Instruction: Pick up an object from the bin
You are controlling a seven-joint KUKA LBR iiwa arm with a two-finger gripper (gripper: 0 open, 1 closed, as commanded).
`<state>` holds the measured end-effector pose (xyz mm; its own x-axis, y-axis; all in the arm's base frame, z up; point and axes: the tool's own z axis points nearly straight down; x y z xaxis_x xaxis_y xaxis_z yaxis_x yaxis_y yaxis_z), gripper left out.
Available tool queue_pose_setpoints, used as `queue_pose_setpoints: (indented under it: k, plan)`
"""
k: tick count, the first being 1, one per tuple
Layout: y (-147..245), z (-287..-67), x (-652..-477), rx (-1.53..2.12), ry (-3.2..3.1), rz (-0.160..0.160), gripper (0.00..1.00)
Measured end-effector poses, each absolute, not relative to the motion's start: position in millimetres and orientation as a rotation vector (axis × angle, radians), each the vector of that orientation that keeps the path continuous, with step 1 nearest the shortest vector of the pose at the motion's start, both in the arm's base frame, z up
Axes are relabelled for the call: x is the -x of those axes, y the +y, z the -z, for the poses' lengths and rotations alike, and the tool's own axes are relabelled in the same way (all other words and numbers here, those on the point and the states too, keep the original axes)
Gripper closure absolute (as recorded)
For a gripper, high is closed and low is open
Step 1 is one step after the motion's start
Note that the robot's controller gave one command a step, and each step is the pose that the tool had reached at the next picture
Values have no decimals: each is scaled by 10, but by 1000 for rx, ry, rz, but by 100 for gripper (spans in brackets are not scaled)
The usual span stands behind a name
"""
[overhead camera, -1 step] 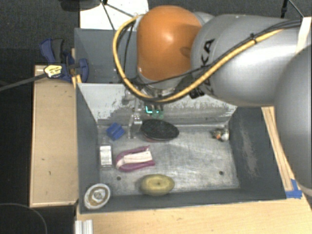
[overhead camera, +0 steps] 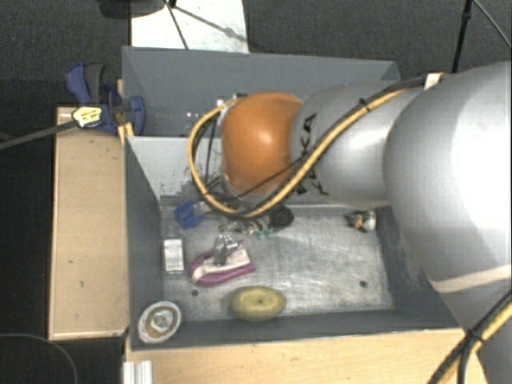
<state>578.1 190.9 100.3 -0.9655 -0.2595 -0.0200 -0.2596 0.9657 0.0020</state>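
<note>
The largest piece of writing stands on the robot's arm (overhead camera: 352,158): black block lettering (overhead camera: 309,125) printed on the silver casing, just beside the orange cover (overhead camera: 256,138) at the wrist. The letters run across the casing, turned sideways to the camera, from near its upper edge down toward its lower one. A yellow-and-black cable (overhead camera: 336,130) lies across the middle of the word and hides part of it. What shows above the cable looks like a K, and the strokes below it like another K or an A; the whole word cannot be read with certainty. On the small things (overhead camera: 220,270) lying in the grey bin (overhead camera: 148,206), any print is too small to tell.
</note>
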Motion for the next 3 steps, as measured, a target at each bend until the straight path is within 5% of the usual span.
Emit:
queue_pose_setpoints:
  k: [1,2,3]
  plan:
    - [1439,-882,-4822,497,3093,-1,0]
    - [1451,-852,-4806,489,3103,-3,100]
    - [1196,-2388,-4957,720,3048,1,100]
